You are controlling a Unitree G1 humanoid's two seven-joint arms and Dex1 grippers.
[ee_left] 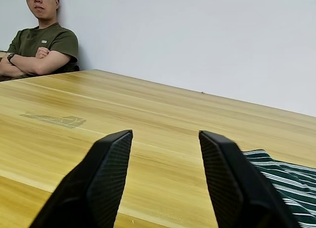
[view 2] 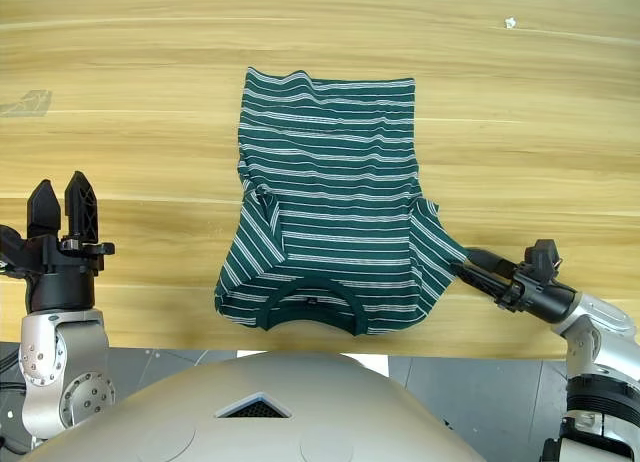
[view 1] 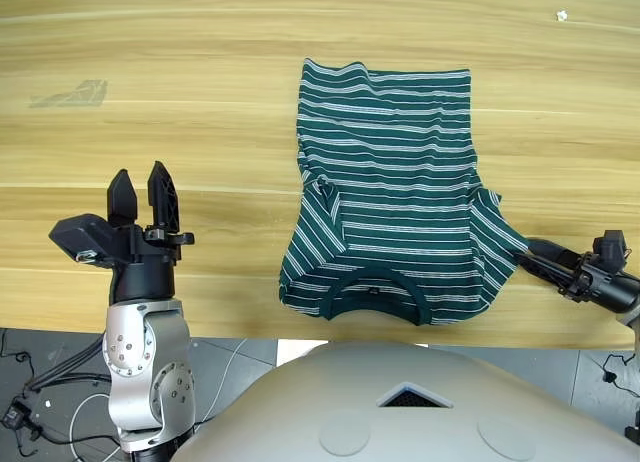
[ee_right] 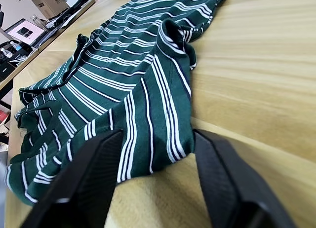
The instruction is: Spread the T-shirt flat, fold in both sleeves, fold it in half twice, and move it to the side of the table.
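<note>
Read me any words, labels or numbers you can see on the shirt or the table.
No text can be read here.
Neck label inside the collar of the green white-striped T-shirt: too small to read.
Clear patch on the wooden table: no legible print.

We log a pale, translucent tape-like patch (view 1: 68, 94) lying flat on the light wooden table (view 1: 200, 42), toward ten o'clock in the head view. A small white scrap (view 1: 563, 15) sits toward one o'clock. Black cables (view 1: 16, 416) trail over the grey floor (view 1: 215, 367) at seven o'clock.
</note>
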